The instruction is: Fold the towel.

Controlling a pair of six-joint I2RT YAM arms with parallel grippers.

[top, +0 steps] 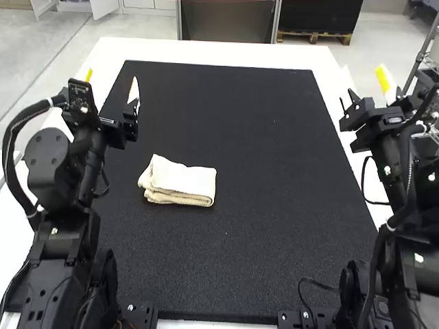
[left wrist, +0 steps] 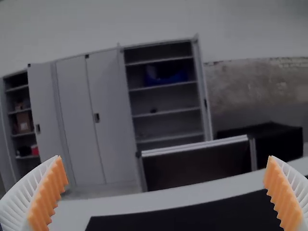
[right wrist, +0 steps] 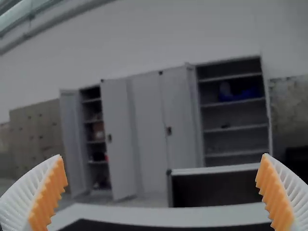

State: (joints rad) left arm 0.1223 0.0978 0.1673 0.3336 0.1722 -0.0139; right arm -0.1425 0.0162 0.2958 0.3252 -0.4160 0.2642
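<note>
Currently shows a cream towel [top: 182,179] on the black mat [top: 288,205], left of centre, folded into a small thick bundle, layers a bit uneven at the near edge. Has the left gripper [left wrist: 165,159] by the mat's left edge, the right gripper [right wrist: 161,157] by its right edge, both with jaws wide apart, holding nothing. Looks basically done, maybe needs squaring up. Could come undone from a pinch on the top layer alone. Might also skid or bunch from pressing too low, or skew from a lopsided lift.
</note>
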